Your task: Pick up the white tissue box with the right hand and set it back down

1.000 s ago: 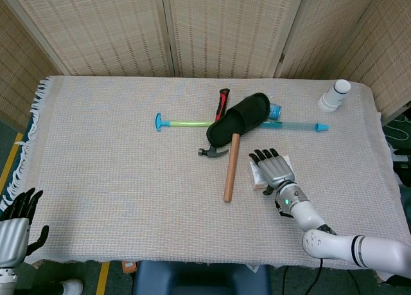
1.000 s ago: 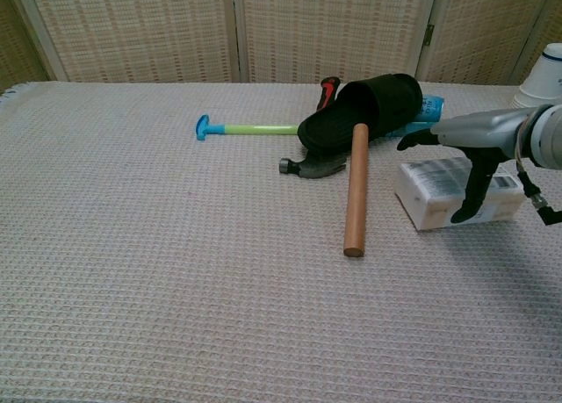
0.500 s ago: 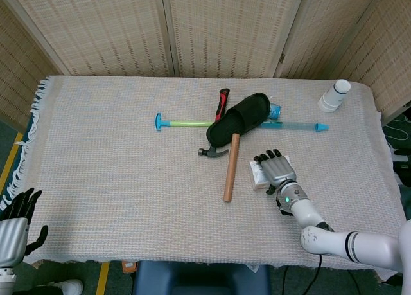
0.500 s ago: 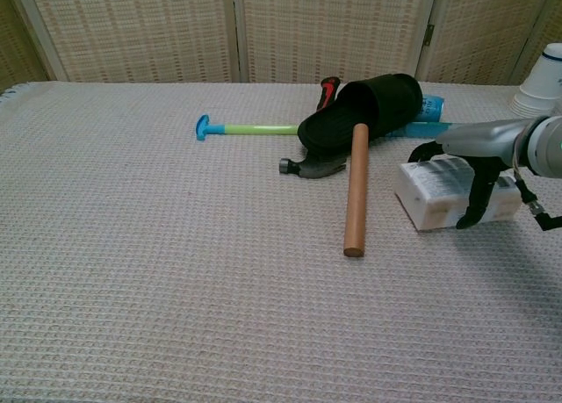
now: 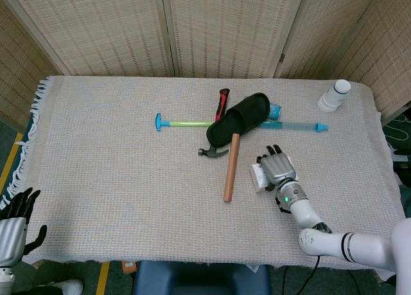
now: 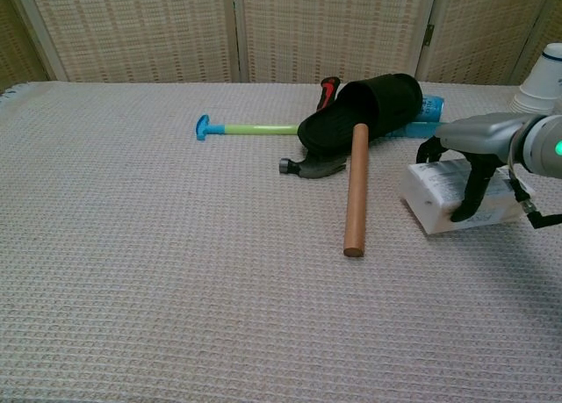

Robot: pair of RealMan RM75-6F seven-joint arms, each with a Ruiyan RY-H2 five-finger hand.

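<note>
Gripping the white tissue box (image 6: 436, 197) from above, the right hand (image 6: 477, 150) has its thumb down the near face while the fingers reach over the far side. Compared with half a second ago, the box has tilted: in the chest view its near-left edge now sits slightly lower and further right and the body is canted, where it previously lay flat on the surface (image 6: 176, 271). The head view shows the right hand (image 5: 277, 171) drawn slightly back toward the robot, covering most of the box (image 5: 258, 176). Judgement: the lift phase has begun, with the grasp closed and load being taken; whether the whole base has cleared the surface cannot be told.

The box lies just beside the wooden hammer handle (image 6: 356, 190), apart from it, right of centre. The black slipper (image 6: 369, 111) sits behind, well clear.

The left hand (image 5: 14, 227) hangs off the near-left corner, fingers spread and holding nothing
</note>
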